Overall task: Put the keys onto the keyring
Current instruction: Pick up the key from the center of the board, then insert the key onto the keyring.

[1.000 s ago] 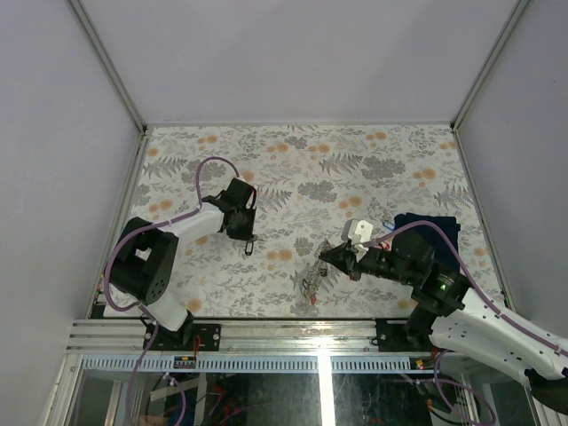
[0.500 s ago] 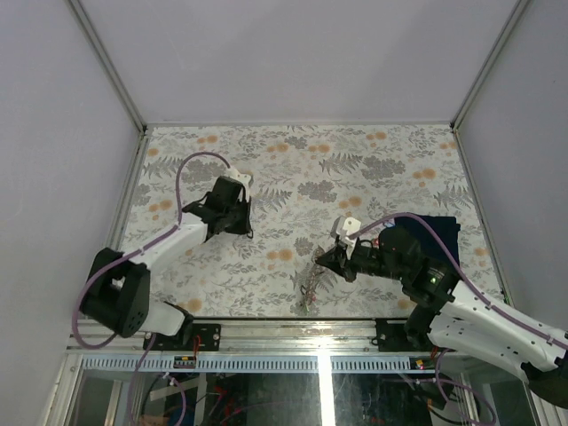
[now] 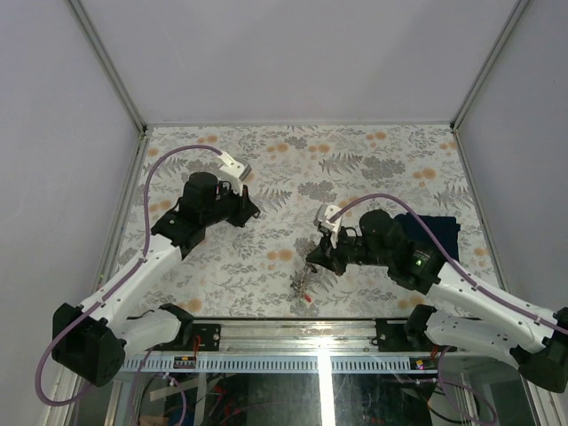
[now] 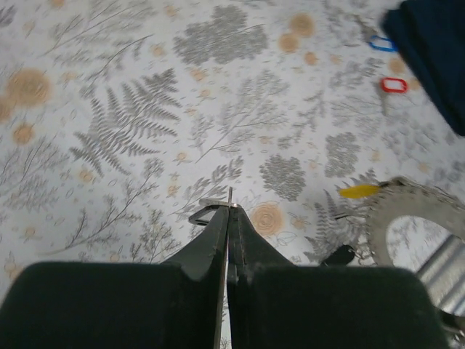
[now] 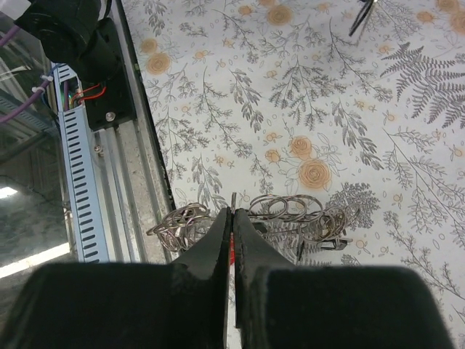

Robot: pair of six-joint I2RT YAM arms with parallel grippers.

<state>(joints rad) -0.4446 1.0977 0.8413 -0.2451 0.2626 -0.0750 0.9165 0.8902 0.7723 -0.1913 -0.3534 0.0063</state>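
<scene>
My left gripper (image 3: 251, 212) (image 4: 231, 209) is shut on a small key (image 4: 230, 196) held edge-on, a dark loop showing beside the tips. It hangs above the left-centre of the table. The keyring (image 3: 303, 280) (image 4: 413, 211), a large grey jagged ring, is at front centre. A yellow tag (image 4: 357, 191) and a black tag (image 4: 338, 254) sit by it. My right gripper (image 3: 312, 258) (image 5: 232, 212) is shut on the keyring (image 5: 290, 211), whose wire loops spread either side of the tips. Two more keys, one blue-tagged (image 4: 383, 43) and one red-tagged (image 4: 394, 85), lie on the table.
A dark blue cloth (image 3: 437, 232) (image 4: 436, 58) lies at the right, partly under the right arm. The table's front rail (image 5: 109, 182) and cable duct run just in front of the keyring. Grey walls close in the table on three sides.
The left gripper closed on the key, then rose and swung up and right as the arm stretched out. The right gripper carried the keyring a little to the left.
</scene>
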